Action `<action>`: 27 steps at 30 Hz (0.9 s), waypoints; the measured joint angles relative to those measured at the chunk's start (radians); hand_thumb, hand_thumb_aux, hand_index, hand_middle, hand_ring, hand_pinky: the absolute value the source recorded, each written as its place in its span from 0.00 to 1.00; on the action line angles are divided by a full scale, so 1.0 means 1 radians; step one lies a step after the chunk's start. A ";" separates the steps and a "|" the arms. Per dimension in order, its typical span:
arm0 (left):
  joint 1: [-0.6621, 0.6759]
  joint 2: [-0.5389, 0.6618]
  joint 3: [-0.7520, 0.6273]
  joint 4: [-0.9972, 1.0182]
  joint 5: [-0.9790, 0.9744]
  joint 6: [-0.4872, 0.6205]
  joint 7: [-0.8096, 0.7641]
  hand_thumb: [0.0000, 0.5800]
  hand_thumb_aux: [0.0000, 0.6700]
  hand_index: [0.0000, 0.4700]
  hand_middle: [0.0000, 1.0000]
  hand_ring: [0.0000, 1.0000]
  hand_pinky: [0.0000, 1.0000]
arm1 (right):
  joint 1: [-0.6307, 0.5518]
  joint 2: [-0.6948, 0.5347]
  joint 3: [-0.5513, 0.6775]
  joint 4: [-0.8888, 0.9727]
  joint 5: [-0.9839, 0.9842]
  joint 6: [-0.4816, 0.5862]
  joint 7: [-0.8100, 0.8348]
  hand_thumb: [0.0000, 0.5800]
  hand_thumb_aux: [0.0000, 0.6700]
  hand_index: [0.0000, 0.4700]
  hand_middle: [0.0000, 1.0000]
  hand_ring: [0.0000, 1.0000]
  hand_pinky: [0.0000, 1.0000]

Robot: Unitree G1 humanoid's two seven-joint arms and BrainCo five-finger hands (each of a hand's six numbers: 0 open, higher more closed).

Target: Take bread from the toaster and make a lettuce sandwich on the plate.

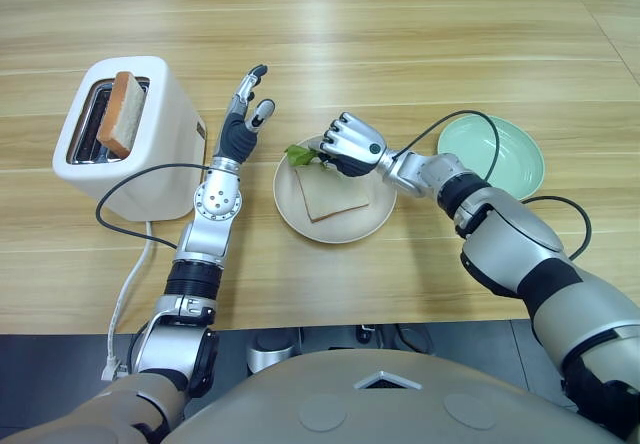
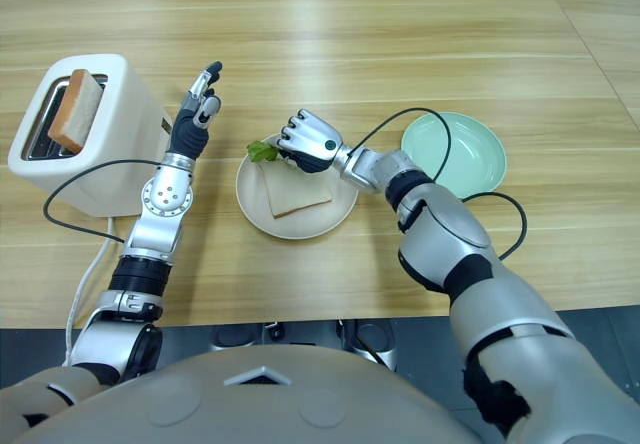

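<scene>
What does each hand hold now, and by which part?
The right hand grips the lettuce by its right end, above the plate. The left hand is open, holding nothing.

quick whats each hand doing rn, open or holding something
Left hand: open, holding nothing.
Right hand: fingers curled on the lettuce over the plate.

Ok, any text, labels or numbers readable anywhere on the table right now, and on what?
No text can be read.
The toaster has a small dark patch on its side, too small to read.
The plate and green bowl show no print.
</scene>
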 measured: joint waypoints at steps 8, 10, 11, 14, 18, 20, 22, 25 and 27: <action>0.000 0.000 -0.007 0.000 0.000 0.000 0.000 0.00 0.00 0.00 0.00 0.00 0.00 | 0.025 0.001 0.043 -0.001 -0.008 -0.041 0.017 1.00 1.00 0.98 1.00 1.00 1.00; 0.000 0.000 -0.010 0.000 0.000 0.000 0.000 0.00 0.00 0.00 0.00 0.00 0.00 | 0.041 -0.003 0.060 -0.001 -0.011 -0.060 0.020 1.00 1.00 0.98 1.00 1.00 1.00; 0.000 0.000 -0.010 0.000 0.000 0.000 0.000 0.00 0.00 0.00 0.00 0.00 0.00 | 0.046 -0.008 0.064 -0.001 -0.012 -0.068 0.020 1.00 1.00 0.98 1.00 1.00 1.00; 0.001 0.000 -0.010 0.000 0.000 0.000 0.001 0.00 0.00 0.00 0.00 0.00 0.00 | 0.050 -0.028 0.077 -0.007 -0.014 -0.092 0.030 1.00 1.00 0.98 1.00 1.00 1.00; 0.002 0.001 -0.010 0.000 0.000 0.000 0.002 0.00 0.00 0.00 0.00 0.00 0.00 | 0.070 -0.041 0.081 -0.009 -0.013 -0.122 0.061 1.00 1.00 0.98 1.00 1.00 1.00; 0.002 0.001 -0.010 0.000 0.000 0.000 0.002 0.00 0.00 0.00 0.00 0.00 0.00 | 0.074 -0.045 0.081 -0.017 -0.013 -0.129 0.064 1.00 1.00 0.98 1.00 1.00 1.00; 0.002 0.002 -0.010 0.000 0.000 0.000 0.002 0.00 0.00 0.00 0.00 0.00 0.00 | 0.075 -0.046 0.081 -0.021 -0.013 -0.137 0.066 1.00 1.00 0.98 1.00 1.00 1.00; 0.002 0.002 -0.010 0.000 0.000 -0.001 0.002 0.00 0.00 0.00 0.00 0.00 0.00 | 0.079 -0.048 0.081 -0.027 -0.013 -0.141 0.066 1.00 1.00 0.98 1.00 1.00 1.00; 0.002 0.003 -0.010 0.000 0.000 -0.001 0.003 0.00 0.00 0.00 0.00 0.00 0.00 | 0.079 -0.050 0.080 -0.030 -0.013 -0.143 0.066 1.00 1.00 0.98 1.00 1.00 1.00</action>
